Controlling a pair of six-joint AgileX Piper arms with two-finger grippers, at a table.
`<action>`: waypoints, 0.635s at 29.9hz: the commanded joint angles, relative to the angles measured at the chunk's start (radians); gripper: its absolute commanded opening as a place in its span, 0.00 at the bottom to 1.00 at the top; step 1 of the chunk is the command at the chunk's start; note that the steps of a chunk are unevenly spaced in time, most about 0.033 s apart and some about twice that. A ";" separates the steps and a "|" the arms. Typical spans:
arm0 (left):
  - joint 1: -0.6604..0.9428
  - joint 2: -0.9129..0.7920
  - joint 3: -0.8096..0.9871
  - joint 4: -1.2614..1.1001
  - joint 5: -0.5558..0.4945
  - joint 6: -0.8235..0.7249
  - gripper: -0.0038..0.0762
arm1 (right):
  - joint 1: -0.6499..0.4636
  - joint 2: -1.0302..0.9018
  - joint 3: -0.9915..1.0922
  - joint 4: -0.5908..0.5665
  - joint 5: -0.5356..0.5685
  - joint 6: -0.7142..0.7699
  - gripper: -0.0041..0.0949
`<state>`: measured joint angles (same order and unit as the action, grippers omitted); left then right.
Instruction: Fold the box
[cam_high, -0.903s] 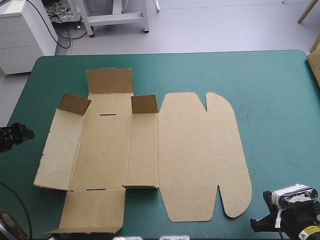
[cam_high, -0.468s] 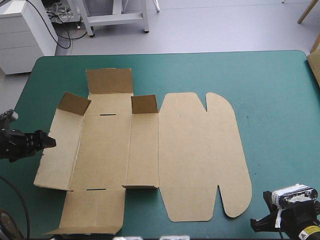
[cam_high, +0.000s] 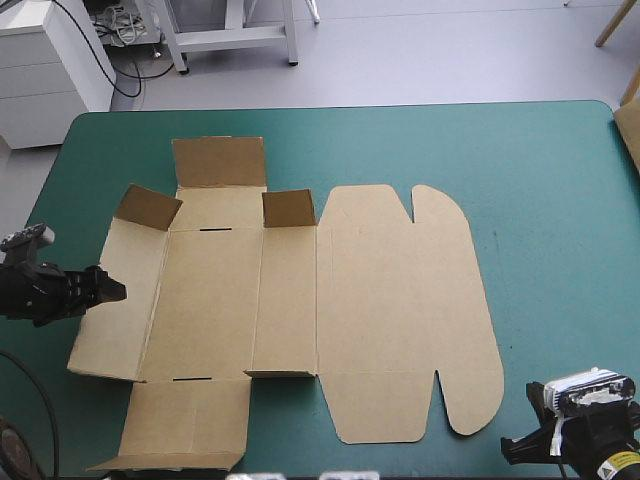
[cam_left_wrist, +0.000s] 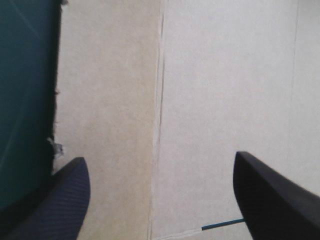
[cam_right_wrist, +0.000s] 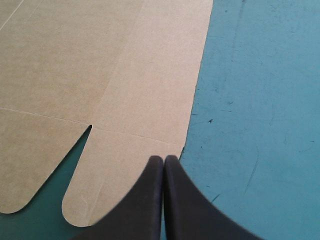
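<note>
- Lying open on the teal-green cover (cam_high: 540, 180), the box (cam_high: 300, 300) takes up the table's left and middle. Its rounded lid panel points toward the right side.
- The left gripper (cam_high: 108, 287) comes in at the box's left edge, with its tips over the outer left panel.
- The right gripper (cam_high: 515, 448) sits low by the table's near edge. It is close to the lid's near right corner but apart from it.
- The left wrist view shows what the high view cannot: the left gripper (cam_left_wrist: 160, 161) has its fingers spread wide with nothing between them. One finger is at the box's (cam_left_wrist: 225, 75) edge beside the cover (cam_left_wrist: 25, 75), and the other is over the next panel. A fold line runs ahead between the two fingers. The tips do not touch the board.
- The right wrist view shows the right gripper (cam_right_wrist: 163, 162) with its fingers pressed together into one point and holding nothing. The point aims at the lid's straight edge, where the box (cam_right_wrist: 100, 60) meets the bare cover (cam_right_wrist: 260, 100). A rounded tab and a narrow notch lie just beside the gripper.
- Only the high view shows two small flaps (cam_high: 147, 208) standing up at the far side of the left panels. The far end flap is tilted up too, and the side panels are slightly raised.
</note>
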<state>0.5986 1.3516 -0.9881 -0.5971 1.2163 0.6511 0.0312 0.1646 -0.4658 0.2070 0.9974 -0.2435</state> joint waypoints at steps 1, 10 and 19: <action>-0.027 -0.025 0.027 -0.034 0.039 0.004 0.75 | 0.002 0.011 -0.022 0.006 -0.060 0.000 0.02; -0.042 -0.022 0.117 -0.033 0.024 0.057 0.33 | 0.002 0.011 -0.022 0.006 -0.060 0.000 0.02; -0.042 -0.022 0.117 -0.035 0.020 0.100 0.04 | 0.002 0.011 -0.022 0.006 -0.060 0.000 0.02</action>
<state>0.5627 1.3516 -0.8523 -0.5896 1.2116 0.7446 0.0312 0.1646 -0.4658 0.2070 0.9974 -0.2414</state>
